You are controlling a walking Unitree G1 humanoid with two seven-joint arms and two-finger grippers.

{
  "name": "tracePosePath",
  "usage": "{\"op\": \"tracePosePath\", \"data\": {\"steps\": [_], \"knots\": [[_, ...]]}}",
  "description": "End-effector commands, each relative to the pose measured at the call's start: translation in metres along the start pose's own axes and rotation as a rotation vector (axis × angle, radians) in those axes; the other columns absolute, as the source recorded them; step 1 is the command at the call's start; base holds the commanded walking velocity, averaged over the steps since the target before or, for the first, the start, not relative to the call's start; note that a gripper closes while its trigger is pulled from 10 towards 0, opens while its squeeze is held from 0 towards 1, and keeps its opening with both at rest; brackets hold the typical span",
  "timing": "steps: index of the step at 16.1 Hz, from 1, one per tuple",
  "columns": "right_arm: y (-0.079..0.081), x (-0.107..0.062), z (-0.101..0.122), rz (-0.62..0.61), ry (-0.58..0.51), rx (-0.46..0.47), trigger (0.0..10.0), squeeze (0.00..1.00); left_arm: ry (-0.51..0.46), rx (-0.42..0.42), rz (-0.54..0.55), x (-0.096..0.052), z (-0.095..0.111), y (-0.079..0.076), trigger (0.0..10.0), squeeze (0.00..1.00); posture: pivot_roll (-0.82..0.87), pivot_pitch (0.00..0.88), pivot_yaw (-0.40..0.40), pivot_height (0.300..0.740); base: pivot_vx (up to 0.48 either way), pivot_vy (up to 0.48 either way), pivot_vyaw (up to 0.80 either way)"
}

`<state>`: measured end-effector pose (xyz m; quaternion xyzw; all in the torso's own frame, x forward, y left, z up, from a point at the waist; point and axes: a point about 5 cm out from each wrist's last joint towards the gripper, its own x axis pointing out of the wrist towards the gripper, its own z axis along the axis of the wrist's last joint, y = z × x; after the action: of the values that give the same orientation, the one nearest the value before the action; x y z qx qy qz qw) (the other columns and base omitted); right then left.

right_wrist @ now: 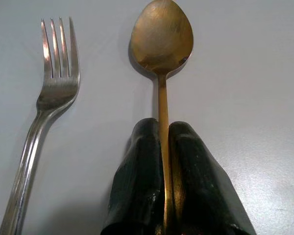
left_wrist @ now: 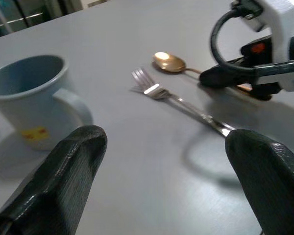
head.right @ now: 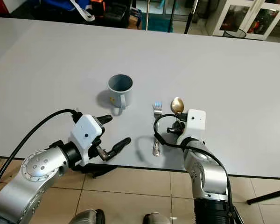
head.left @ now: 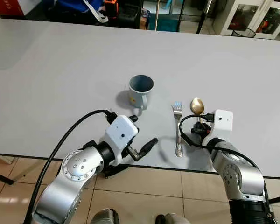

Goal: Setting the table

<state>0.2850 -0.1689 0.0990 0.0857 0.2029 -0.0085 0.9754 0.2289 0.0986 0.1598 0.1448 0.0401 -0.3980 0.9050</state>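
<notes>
A blue-grey mug (head.left: pixel 141 89) stands upright on the white table (head.left: pixel 60 70), its handle toward me. A silver fork (head.left: pixel 178 128) lies to its right, tines pointing away. Beside the fork lies a gold spoon (right_wrist: pixel 161 44), bowl away from me. My right gripper (right_wrist: pixel 164 142) is shut on the gold spoon's handle, low on the table near the front edge. My left gripper (head.left: pixel 142 135) is open over the table's front edge, left of the fork and in front of the mug, with nothing between its fingers (left_wrist: pixel 63 181).
The table's front edge (head.left: pixel 130 163) runs just under both wrists, with tiled floor below. Chairs, bags and cabinets (head.left: pixel 252 16) stand beyond the far side.
</notes>
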Motion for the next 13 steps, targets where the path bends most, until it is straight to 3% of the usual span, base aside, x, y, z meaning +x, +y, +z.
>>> {"op": "tracePosePath", "data": {"steps": [1,6,7,9,13], "knots": [[0.0,-0.002,-0.005,0.001,0.032,0.029,10.0,0.0,0.006,-0.004,-0.03,-0.001,0.0,-0.006,10.0,0.0,0.0,0.161,-0.045,0.74,0.0,0.0,0.0],[0.004,-0.002,-0.007,0.022,0.053,0.07,10.0,0.0,0.031,-0.021,-0.099,-0.006,-0.002,-0.014,10.0,0.0,0.0,0.16,-0.051,0.74,0.0,0.0,0.0],[0.005,-0.002,-0.006,0.029,0.052,0.078,10.0,0.98,0.037,-0.028,-0.137,-0.007,-0.003,-0.018,10.0,0.0,0.0,0.159,-0.05,0.74,0.0,0.0,0.0],[0.005,-0.003,-0.005,0.033,0.052,0.085,10.0,1.0,0.039,-0.055,-0.236,-0.011,-0.002,-0.029,10.0,0.0,0.0,0.157,-0.049,0.74,0.0,0.0,0.0],[0.005,-0.003,-0.004,0.042,0.051,0.094,10.0,1.0,0.042,-0.057,-0.247,-0.011,-0.001,-0.029,10.0,0.0,0.0,0.154,-0.049,0.74,0.0,0.0,0.0]]}}
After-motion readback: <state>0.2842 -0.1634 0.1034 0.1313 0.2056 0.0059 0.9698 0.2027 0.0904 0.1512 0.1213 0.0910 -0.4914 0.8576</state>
